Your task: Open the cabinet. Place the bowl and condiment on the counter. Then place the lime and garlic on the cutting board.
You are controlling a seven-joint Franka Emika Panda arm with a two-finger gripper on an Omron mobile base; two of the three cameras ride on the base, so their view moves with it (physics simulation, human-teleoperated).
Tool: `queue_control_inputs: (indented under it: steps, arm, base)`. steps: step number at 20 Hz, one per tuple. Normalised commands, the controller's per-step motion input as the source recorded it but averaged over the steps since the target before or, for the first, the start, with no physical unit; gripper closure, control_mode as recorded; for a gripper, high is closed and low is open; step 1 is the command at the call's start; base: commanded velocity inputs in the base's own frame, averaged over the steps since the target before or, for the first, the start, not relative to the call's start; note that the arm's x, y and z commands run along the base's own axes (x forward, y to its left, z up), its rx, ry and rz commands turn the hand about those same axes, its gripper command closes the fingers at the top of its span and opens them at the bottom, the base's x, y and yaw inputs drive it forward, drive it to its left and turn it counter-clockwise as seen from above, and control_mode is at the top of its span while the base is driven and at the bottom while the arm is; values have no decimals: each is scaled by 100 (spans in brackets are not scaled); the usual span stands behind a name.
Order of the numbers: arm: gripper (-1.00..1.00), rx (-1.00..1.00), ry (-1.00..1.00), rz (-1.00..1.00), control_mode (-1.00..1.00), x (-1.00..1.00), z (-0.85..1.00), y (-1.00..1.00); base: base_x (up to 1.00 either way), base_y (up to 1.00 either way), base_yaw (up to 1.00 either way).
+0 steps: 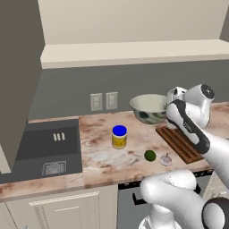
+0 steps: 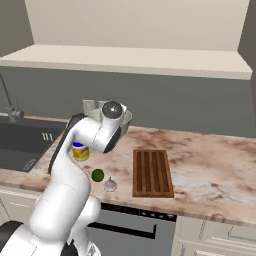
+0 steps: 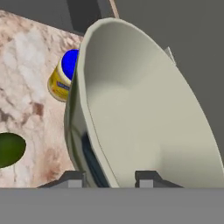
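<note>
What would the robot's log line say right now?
gripper: shut on bowl rim | condiment: on counter | lime, garlic: on counter beside cutting board

No readable text appeared anywhere; the condiment (image 1: 119, 137) jar's yellow label carried only a dark smear too blurred to read.

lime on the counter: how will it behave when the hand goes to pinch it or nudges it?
The lime looks like a near-perfect ball lying free on the counter, so a nudge would probably send it rolling, perhaps into the garlic close beside it. Its skin is glossy, so it may squirt out of an off-centre pinch. It likely stays firm when squeezed.
</note>
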Motion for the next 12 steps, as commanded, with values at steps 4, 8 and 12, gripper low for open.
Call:
queue_control_inputs:
  steps: [4,8,12]
  arm:
    - [100,0,8,11,-100,100,-57,0]
    - [100,0,9,6,-100,99,-60,0]
    - [100,0,2,1,-100,90,-53,0]
  base:
    - [0,0,0]
    - [0,0,0]
    - [0,0,0]
